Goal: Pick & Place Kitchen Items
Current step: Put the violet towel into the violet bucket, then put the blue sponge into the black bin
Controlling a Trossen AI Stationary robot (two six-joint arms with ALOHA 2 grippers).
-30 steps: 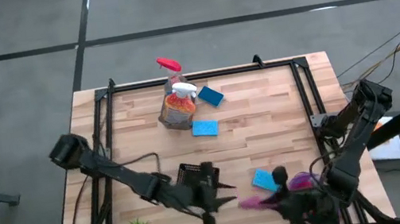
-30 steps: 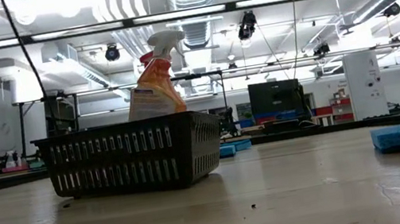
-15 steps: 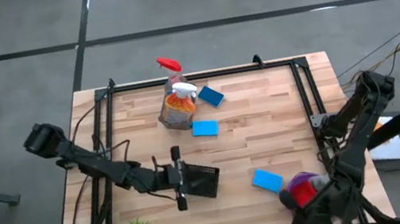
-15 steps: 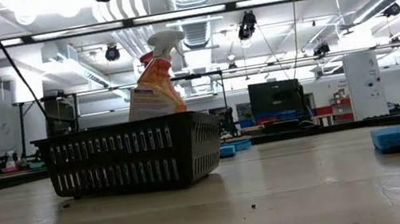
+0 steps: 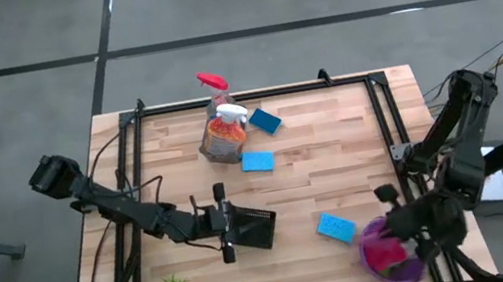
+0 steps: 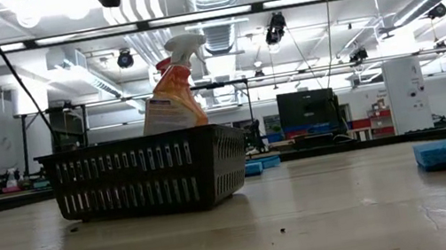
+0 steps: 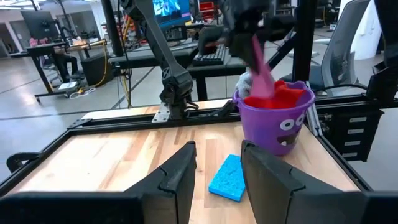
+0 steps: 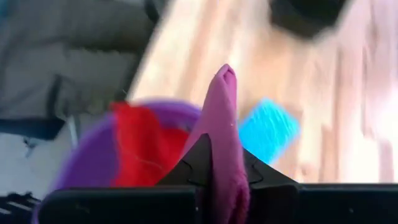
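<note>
While overhead blurs it, right end effector pinches magenta cloth.

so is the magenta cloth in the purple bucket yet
Not yet: the right gripper holds the magenta cloth, dangling over the purple bucket, its tip reaching the red cloth inside.

1. Bare wood lies open across the table centre toward my three o'clock.
2. A black basket sits below my left gripper.
3. Spray bottles crowd twelve o'clock.
</note>
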